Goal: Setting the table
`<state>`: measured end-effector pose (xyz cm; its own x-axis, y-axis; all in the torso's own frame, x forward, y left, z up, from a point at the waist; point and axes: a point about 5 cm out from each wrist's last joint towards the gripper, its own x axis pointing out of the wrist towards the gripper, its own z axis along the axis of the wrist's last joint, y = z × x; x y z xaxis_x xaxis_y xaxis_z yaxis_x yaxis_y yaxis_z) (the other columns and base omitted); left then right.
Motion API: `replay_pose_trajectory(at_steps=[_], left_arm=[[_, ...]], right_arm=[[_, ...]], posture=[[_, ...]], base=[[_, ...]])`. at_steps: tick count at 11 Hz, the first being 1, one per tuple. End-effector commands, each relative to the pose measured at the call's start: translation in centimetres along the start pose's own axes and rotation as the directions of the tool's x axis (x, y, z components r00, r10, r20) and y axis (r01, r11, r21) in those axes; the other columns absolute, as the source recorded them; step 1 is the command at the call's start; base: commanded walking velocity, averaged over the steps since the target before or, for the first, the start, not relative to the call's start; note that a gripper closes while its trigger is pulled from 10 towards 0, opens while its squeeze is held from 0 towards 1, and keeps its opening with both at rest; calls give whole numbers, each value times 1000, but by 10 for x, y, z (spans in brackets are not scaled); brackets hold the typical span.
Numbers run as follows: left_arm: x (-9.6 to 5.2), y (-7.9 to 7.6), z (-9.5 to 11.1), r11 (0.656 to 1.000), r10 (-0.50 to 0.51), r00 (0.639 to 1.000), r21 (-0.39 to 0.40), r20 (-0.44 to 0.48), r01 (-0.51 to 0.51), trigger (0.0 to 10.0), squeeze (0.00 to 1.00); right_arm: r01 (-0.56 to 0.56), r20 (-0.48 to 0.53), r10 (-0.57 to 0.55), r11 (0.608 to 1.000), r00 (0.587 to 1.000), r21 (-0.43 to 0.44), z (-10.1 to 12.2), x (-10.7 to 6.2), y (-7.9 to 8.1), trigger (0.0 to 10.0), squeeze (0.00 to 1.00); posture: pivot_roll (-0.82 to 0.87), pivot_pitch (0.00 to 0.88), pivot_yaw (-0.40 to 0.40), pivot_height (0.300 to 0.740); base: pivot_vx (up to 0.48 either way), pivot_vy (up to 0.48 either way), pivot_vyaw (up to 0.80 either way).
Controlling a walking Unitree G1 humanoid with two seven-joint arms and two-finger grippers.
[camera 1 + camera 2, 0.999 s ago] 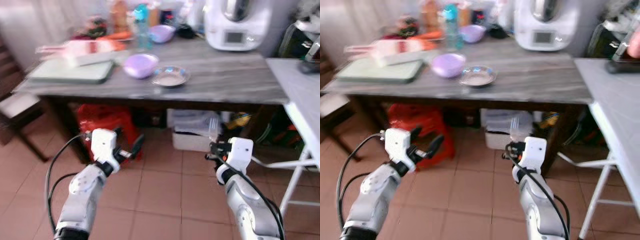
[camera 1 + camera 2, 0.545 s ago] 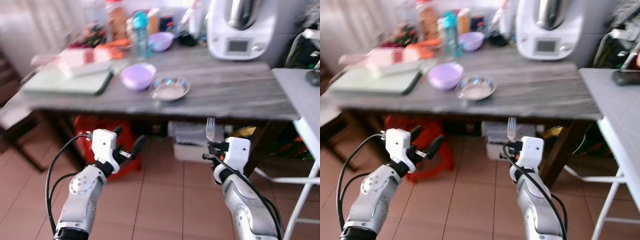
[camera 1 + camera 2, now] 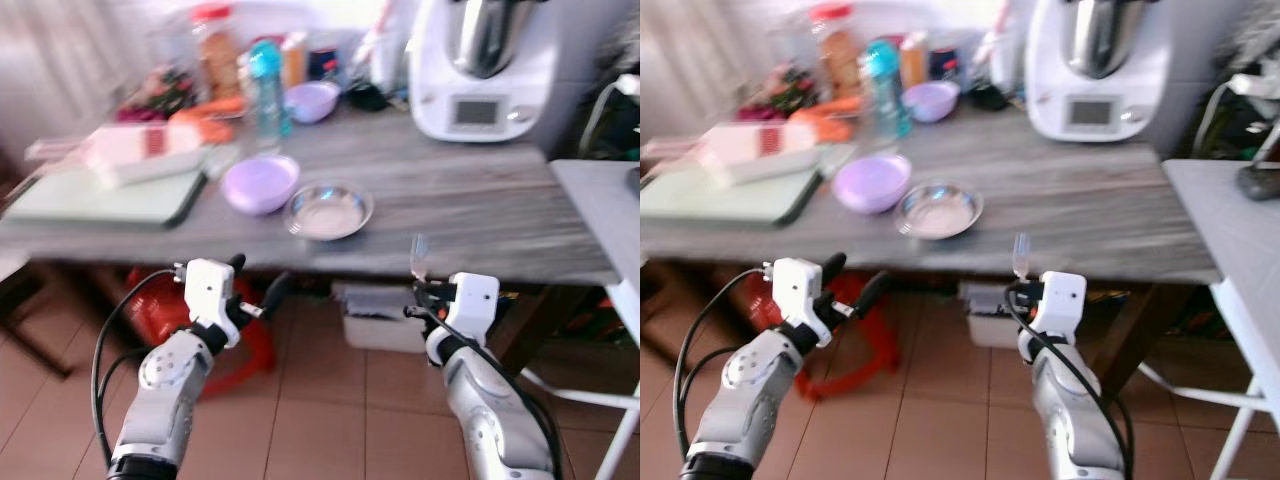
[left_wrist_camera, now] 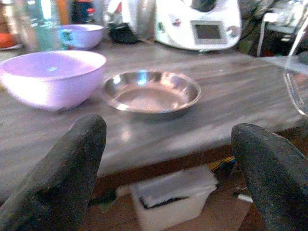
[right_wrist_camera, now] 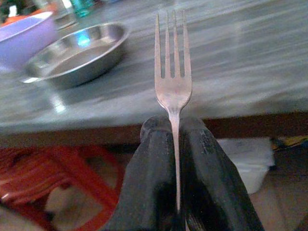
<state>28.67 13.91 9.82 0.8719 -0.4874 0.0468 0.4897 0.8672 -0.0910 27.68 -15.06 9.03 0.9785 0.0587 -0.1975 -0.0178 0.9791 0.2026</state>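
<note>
**Fork held roughly level at the worktop's front edge**

Left eye view: A grey wood-grain worktop (image 3: 470, 200) runs across the scene, its front edge just beyond both grippers. The right gripper (image 3: 420, 295) sits in front of that edge with its fingers pinched on the handle of a fork (image 3: 418, 256), whose tines point forward. The left gripper (image 3: 255, 295) hangs in front of the edge, fingers spread and holding nothing. On the worktop a steel dish (image 3: 329, 211) lies near the front edge, with a lilac bowl (image 3: 260, 184) just beside it and a pale green tray (image 3: 105, 197) toward the left end. The stretch of worktop from the dish to the right end is bare. A white kitchen machine (image 3: 485, 65) stands along the back edge; its small display is too blurred to read. A teal bottle (image 3: 266, 88) and a second lilac bowl (image 3: 311, 100) stand further back.

Right eye view: Under the worktop there is tiled floor (image 3: 930, 420), a white box (image 3: 985, 300) and something red (image 3: 840, 300).

Left wrist view: The two black fingers (image 4: 72, 173) stand wide apart, framing the steel dish and the lilac bowl at the level of the worktop's front edge.

Right wrist view: The fork is plain, thin silver metal with four straight tines, roughly level and clamped at the neck between the closed fingers (image 5: 154, 187). No writing is legible anywhere.
</note>
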Motion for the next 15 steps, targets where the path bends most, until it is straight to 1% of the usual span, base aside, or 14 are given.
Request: replay_pose_trajectory(at_steps=[1,5,6,8,9,10,11,13,14,15], left_arm=[[3,-5,1,1000,-27,1000,-1,2,27,10000,0],[2,-3,0,1000,-18,1000,1,3,18,10000,0],[1,-3,0,1000,-16,1000,-8,11,16,10000,0],[-6,2,-2,1000,-6,1000,5,-2,6,10000,0],[-12,5,-5,1000,-3,1000,23,-23,3,10000,0],[-16,4,-7,1000,-8,1000,21,-27,8,10000,0],[-19,-3,-8,999,-42,999,19,-27,42,10000,0],[-22,-19,-7,989,-145,989,2,-21,145,10000,0],[-24,-21,-8,987,-161,987,1,-27,161,10000,0],[-29,-21,-10,986,-165,985,-6,-44,165,10000,0]], right_arm=[[14,19,-14,1000,1000,-10,5,-1,-5,10000,0],[-1,32,2,1000,999,-6,7,3,1,10000,0],[-3,33,4,1000,999,-6,7,4,1,10000,0],[7,43,-7,1000,999,9,9,6,2,10000,0],[9,47,-9,1000,999,12,10,8,3,10000,0],[7,51,-8,1000,999,17,13,12,5,10000,0],[1,62,-3,1000,998,21,18,19,9,10000,0],[9,83,-11,1000,996,27,30,33,12,10000,0],[15,85,-18,999,996,36,33,38,12,10000,0],[20,76,-25,998,997,65,36,49,14,10000,0]], posture=[[37,8,54,740],[45,0,48,740],[46,0,47,740],[48,2,45,740],[49,6,46,740],[51,12,49,740],[51,16,50,740],[61,30,47,740],[65,34,43,740],[74,40,39,740]], base=[[401,0,0],[366,0,0],[0,0,0],[0,0,0],[0,0,0],[0,0,0],[0,0,0],[0,0,0],[0,0,0],[0,0,0]])
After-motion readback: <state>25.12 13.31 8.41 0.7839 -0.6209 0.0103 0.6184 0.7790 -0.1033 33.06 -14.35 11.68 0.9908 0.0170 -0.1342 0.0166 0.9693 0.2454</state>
